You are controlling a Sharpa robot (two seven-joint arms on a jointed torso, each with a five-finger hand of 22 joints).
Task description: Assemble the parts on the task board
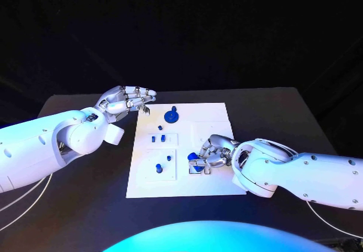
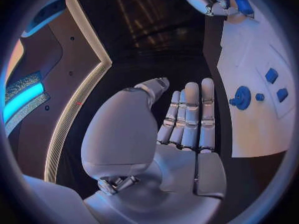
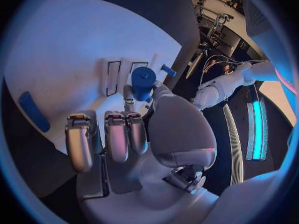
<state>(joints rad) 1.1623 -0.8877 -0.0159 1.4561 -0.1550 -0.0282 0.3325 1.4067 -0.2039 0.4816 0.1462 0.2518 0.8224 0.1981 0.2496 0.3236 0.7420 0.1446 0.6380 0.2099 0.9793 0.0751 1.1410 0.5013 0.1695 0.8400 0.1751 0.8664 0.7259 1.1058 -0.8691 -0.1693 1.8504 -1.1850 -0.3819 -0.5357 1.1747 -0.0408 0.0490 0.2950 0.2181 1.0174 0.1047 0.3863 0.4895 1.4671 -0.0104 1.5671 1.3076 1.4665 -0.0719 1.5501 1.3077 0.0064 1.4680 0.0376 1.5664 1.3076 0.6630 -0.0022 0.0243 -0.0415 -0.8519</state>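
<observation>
The white task board [image 1: 204, 118] lies in the middle of the black table. My right hand [image 1: 214, 152] rests over its near right part and pinches a blue cylindrical part [image 1: 193, 156] between thumb and finger; the right wrist view shows this part [image 3: 143, 79] just above two dark slots [image 3: 115, 75]. My left hand [image 1: 125, 100] hovers beside the board's far left corner, fingers apart and straight [image 2: 190, 117], holding nothing. A round blue part [image 1: 172, 115] stands at the far end of the board.
Other blue parts stand on the board: a small peg [image 1: 160, 127], a pair [image 1: 157, 138] and two nearer [image 1: 159, 168]. The left wrist view shows the round part [image 2: 241, 97] and two blocks [image 2: 271, 75]. An oblong blue piece [image 3: 34, 112] lies further off.
</observation>
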